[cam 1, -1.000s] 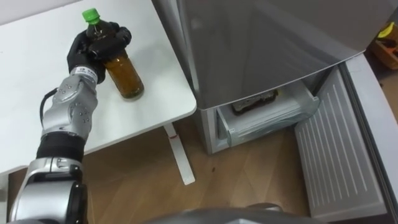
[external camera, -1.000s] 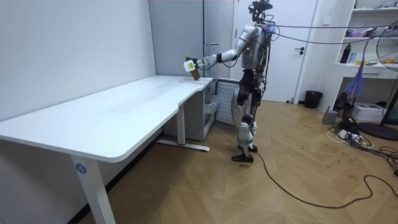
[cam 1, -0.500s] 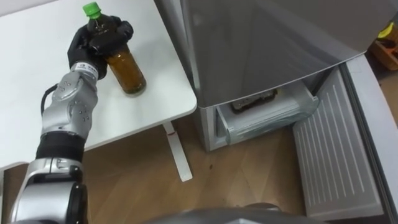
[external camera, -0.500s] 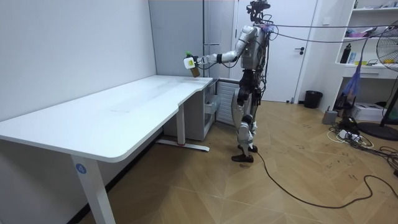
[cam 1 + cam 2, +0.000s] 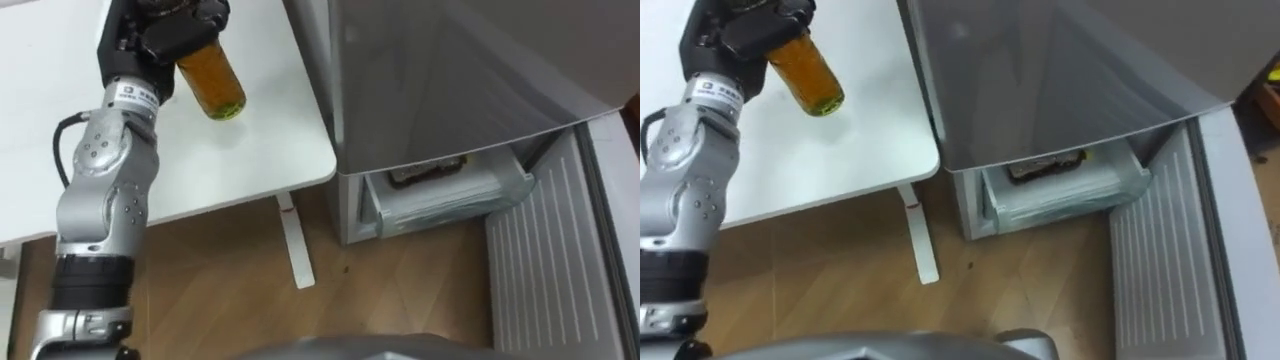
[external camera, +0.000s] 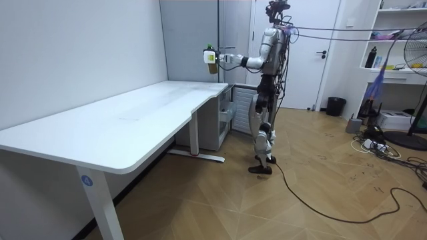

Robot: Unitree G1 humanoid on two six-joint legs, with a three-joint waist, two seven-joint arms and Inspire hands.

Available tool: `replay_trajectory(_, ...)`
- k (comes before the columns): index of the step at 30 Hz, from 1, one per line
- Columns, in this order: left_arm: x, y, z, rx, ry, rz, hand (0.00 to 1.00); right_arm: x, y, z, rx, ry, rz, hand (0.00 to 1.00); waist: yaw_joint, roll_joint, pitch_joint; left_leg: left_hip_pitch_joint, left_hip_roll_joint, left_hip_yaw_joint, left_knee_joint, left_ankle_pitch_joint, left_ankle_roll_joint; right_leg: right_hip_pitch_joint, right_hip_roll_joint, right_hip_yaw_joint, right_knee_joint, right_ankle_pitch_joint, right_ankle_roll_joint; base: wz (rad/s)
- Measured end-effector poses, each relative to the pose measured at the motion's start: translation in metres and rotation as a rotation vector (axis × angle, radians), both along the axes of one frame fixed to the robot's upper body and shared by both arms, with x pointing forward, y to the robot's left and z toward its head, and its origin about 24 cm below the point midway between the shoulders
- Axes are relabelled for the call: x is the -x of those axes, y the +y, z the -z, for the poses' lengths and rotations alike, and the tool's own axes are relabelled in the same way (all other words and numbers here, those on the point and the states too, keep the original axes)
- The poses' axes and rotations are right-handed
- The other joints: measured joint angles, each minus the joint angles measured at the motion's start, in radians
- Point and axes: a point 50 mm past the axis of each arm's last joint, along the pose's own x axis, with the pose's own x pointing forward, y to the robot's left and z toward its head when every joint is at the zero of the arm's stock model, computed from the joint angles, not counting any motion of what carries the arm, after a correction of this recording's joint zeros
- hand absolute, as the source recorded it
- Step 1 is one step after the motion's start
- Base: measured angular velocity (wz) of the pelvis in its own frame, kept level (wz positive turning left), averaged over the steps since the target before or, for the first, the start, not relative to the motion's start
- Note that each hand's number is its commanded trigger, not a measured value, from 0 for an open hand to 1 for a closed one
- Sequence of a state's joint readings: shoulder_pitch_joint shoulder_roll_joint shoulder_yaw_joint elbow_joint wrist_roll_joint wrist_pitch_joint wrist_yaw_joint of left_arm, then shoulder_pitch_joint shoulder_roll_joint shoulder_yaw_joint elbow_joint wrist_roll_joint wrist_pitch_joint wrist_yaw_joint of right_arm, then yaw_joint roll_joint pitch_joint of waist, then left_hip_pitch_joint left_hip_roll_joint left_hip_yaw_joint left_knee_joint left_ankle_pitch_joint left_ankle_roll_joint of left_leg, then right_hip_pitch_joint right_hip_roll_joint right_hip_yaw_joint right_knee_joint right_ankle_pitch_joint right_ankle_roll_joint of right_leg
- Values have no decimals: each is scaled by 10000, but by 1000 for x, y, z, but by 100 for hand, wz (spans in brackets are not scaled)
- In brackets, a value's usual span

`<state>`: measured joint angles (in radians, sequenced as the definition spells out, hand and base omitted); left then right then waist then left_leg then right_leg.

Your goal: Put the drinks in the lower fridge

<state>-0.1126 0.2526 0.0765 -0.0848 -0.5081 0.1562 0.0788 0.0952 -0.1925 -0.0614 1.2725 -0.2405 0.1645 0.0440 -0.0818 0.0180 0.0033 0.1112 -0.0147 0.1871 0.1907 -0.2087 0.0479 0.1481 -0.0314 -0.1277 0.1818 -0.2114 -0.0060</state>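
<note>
My left hand (image 5: 160,35) is shut on a bottle of brown drink (image 5: 212,78), held in the air above the white desk's right end (image 5: 240,150). The same bottle (image 5: 807,70) hangs from my left hand (image 5: 745,30) in the right eye view, its cap out of frame. In the room view the bottle (image 6: 211,57) is raised high in front of the grey fridge (image 6: 200,40). The lower fridge's drawer (image 5: 450,185) stands pulled out with a dark flat thing (image 5: 425,172) lying in it. The lower door (image 5: 560,260) is swung open at the right.
I stand on wooden floor in front of the desk's end and the fridge. The desk's white leg (image 5: 298,245) stands beside the fridge's left side. A trash bin (image 6: 335,106) and shelves (image 6: 393,40) are behind me in the room view.
My left arm has lifted the bottle clear of the desk, up and toward the fridge. The head camera has shifted, so the whole scene sits differently.
</note>
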Motion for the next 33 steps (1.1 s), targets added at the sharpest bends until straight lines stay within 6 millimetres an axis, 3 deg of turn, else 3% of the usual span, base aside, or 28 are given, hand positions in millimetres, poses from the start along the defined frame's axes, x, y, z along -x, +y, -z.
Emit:
replay_trajectory(5, 9, 3, 4, 157, 94, -196, 100, -1, 3, 1, 18, -41, -29, 0, 389, -78, -52, -213, -40, -370, 179, 1, 1, 108, -17, -350, -145, -14, -19, 24)
replay_trajectory(13, 33, 5, 12, 403, 206, -314, 100, -7, 4, 0, -9, -461, 76, 0, 746, -76, -60, -348, -109, -866, 322, 2, 0, 254, -49, -779, -143, -15, -17, 18)
replay_trajectory(25, 52, -9, 41, 1640, 1262, 11, 100, -30, 13, 1, -258, -1094, -100, 0, 1358, -263, 23, -1064, -198, -1633, 771, 26, -9, 89, -98, -1772, -126, -25, -3, 21)
replay_trajectory(30, 72, -24, 66, 2564, 2338, 677, 100, -41, 15, -1, -278, -1375, -552, 0, 1414, -301, 47, -1100, -197, -1686, 753, 26, -12, 105, -88, -1814, -122, -27, -3, 5)
replay_trajectory(33, 74, -35, 74, 2681, 2753, 1295, 100, -62, 23, -4, -512, -2055, -1103, 0, 1411, -410, 113, -1178, -211, -1735, 770, 28, -16, 99, -85, -1830, -140, -27, -3, 4)
